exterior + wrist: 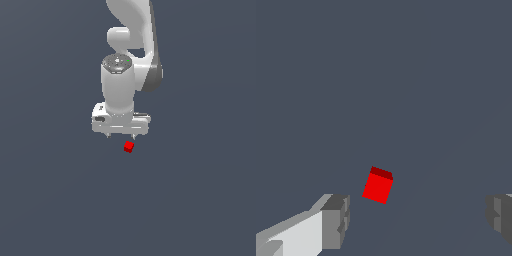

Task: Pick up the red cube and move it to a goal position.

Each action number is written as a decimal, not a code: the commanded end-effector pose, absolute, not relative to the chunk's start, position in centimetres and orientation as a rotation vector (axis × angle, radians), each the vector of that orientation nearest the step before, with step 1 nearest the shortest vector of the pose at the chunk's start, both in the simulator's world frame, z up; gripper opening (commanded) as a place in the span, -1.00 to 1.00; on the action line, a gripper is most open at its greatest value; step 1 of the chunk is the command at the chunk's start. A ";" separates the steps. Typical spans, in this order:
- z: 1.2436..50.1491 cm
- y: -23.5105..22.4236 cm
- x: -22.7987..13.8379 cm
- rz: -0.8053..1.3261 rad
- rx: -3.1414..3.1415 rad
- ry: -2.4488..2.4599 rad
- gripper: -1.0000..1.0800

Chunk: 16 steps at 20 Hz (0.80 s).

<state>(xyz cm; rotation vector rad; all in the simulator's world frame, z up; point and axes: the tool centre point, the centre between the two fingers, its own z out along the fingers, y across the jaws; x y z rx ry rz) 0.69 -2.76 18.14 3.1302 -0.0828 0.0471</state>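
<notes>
The gripper (120,135) hangs spread wide, holding nothing, and the red cube (129,147) lies on the plain dark floor (55,200) just below it, apart from both fingertips (133,136). In the wrist view the red cube (377,186) sits between the two grey finger pads (336,221), clearly nearer one pad than the other, with free floor on every side of it. The step in hand, as I judge it, is the approach before the grasp, and doing it well calls for two corrections before the descent. First, the gripper should shift sideways until the cube lies midway between the pads, so that neither finger pushes it aside on closing. Second, the wrist should turn a little: the cube is rotated on the floor relative to the line between the pads, so its side faces do not meet them squarely. Flat faces against flat pads give a firm hold; a corner caught by one pad would probably spin the cube out. As for its long axis, it has none, being a cube with equal sides; only the heading of its faces matters. It rests flat on one face, with a darker face on its far edge in the wrist view. How high the fingertips stand above the floor is hard to judge from these flat renders.
</notes>
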 end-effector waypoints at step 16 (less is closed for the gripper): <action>11.4 -1.7 -1.5 0.027 3.120 -0.298 0.92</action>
